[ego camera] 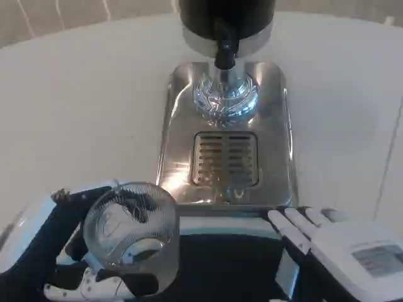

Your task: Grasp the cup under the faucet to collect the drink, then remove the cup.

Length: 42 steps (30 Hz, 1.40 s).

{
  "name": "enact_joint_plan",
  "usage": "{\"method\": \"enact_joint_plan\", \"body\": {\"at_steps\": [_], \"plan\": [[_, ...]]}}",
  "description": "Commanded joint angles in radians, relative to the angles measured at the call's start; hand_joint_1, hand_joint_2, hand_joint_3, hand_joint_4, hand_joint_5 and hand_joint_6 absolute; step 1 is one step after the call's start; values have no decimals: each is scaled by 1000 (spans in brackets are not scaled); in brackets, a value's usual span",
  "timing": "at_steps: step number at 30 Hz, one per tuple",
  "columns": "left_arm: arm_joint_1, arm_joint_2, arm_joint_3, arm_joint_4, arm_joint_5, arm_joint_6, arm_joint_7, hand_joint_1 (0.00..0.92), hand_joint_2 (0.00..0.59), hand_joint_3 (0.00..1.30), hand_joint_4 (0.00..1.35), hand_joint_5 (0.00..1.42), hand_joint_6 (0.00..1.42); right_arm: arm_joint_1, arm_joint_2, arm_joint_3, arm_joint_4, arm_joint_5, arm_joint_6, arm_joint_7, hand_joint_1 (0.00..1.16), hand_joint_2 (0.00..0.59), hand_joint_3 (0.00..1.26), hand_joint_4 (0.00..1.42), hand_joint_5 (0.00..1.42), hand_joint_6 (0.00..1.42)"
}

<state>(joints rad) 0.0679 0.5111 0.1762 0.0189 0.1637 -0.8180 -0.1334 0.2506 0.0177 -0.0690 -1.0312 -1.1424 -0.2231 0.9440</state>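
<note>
The left hand grips the clear cup near the bench's front edge, short of the drip grate. It should carry the cup level beneath the faucet. The right hand rests with fingers apparently apart, empty.

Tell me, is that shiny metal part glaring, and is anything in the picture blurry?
Head view: the steel tray throws bright glare around the faucet, with bluish-white reflections on the ring beneath it; the grille looks sharp; the glass cup in the left hand is see-through and ribbed, warping what lies behind it; the right hand looks pale, slightly washed out.
</note>
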Motion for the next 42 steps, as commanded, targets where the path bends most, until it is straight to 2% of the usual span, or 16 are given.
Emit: {"method": "enact_joint_plan", "body": {"at_steps": [1, 21, 30, 36, 42], "plan": [[6, -7, -1, -22, -16, -8, -8, 573, 24, 1007, 1204, 1424, 1424, 4, 8, -1, -16, 4, -16, 9, 237, 521, 0, 0, 0, 0], [5, -17, -1, -22, -13, 19, -8, 573, 24, 1007, 1204, 1424, 1424, 10, 17, -2, -16, 13, -27, 11, 223, 514, 0, 0, 0, 0], [-26, -61, -13, -13, 16, 82, 7, 580, 20, 1007, 1204, 1424, 1424, -2, 23, -16, -16, 25, -29, 14, 220, 514, 0, 0, 0, 0], [-127, -99, -18, 63, 77, 109, 55, 581, 19, 1007, 1204, 1424, 1424, -31, 15, -20, -16, 26, -4, 34, 220, 514, 0, 0, 0, 0], [-240, -123, -43, 159, 137, 117, 117, 582, 19, 1007, 1204, 1424, 1424, -60, -10, -22, -16, 32, 25, 68, 219, 514, 0, 0, 0, 0]]}}
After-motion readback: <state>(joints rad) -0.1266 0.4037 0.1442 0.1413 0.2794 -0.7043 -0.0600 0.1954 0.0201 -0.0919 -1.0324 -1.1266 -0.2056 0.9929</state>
